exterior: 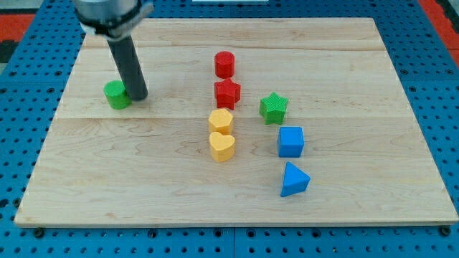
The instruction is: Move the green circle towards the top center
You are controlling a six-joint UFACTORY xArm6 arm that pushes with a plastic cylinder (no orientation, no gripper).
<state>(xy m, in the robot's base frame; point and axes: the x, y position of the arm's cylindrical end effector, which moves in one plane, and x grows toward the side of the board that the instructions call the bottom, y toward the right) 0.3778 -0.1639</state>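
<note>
You see my tip point(140, 96) resting on the wooden board point(143, 179) at the far left, touching the right side of the green circle point(116, 94). Near the board's middle, a red cylinder point(224, 64) sits farthest, with a red star point(227, 92) just nearer, then a yellow hexagon point(221, 120) touching a yellow heart point(222, 145). To the right, a green star point(273, 107) stands beyond a blue cube point(290, 141), and a blue triangle point(294, 180) lies nearest you.
</note>
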